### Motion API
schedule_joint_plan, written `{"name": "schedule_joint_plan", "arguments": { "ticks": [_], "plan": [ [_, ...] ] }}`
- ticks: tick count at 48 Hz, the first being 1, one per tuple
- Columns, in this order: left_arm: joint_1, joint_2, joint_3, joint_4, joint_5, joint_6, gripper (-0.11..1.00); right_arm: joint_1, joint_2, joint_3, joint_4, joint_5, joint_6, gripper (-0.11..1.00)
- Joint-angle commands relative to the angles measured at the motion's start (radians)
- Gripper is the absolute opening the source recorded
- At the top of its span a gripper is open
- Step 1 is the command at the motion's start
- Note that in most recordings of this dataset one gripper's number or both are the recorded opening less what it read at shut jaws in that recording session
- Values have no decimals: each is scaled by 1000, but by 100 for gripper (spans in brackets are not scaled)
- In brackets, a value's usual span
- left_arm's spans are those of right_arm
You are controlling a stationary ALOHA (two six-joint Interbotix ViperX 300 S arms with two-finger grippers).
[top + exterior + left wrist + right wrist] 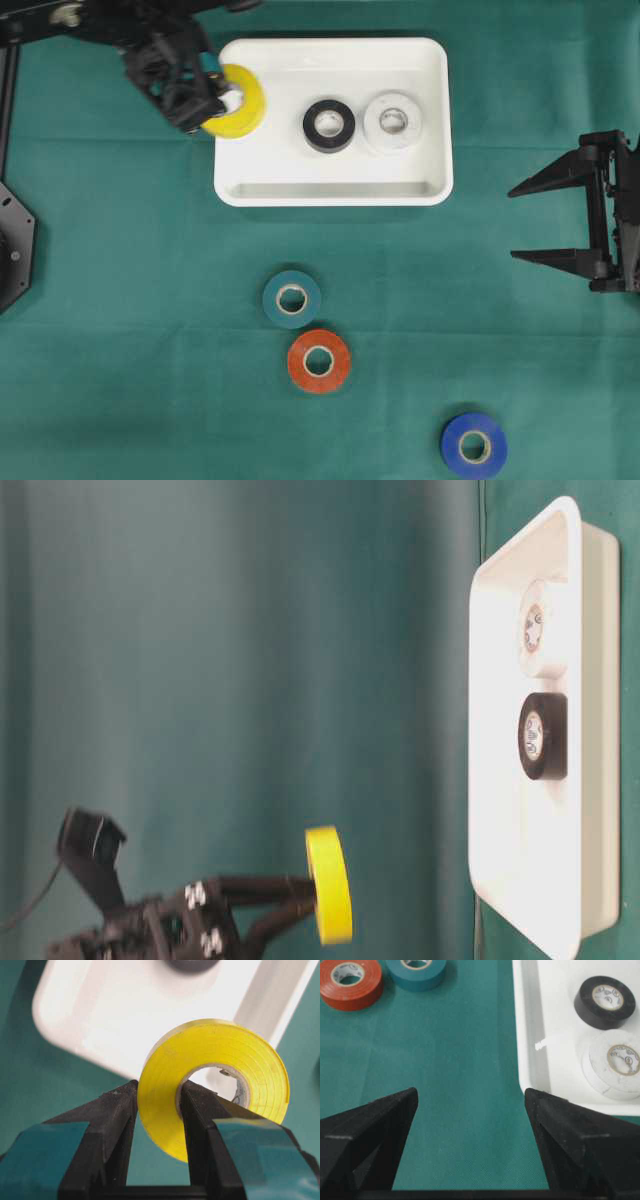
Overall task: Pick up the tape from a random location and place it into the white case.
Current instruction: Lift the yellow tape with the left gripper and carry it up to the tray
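My left gripper is shut on a yellow tape roll, one finger outside the roll and the other through its core. It holds the roll in the air over the left rim of the white case. The wrist view shows the yellow tape roll pinched on its wall between both black fingers, with the white case below. From table level the yellow tape roll hangs clear of the white case. My right gripper stands open and empty at the right.
A black roll and a white roll lie inside the case. On the green cloth lie a teal roll, an orange roll and a blue roll. The right wrist view shows the case corner.
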Motion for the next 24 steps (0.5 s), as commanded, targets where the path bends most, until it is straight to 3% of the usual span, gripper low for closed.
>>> {"name": "schedule_joint_plan", "arguments": {
  "ticks": [1, 11, 24],
  "plan": [
    [-5, 20, -72, 2, -8, 5, 21, 2, 5, -25, -2, -5, 0, 86],
    [-6, 61, -132, 2, -5, 18, 21, 2, 3, -26, -2, -5, 0, 86],
    [-5, 49, -110, 2, 2, 21, 21, 2, 5, -26, -2, -5, -2, 86]
  ]
}}
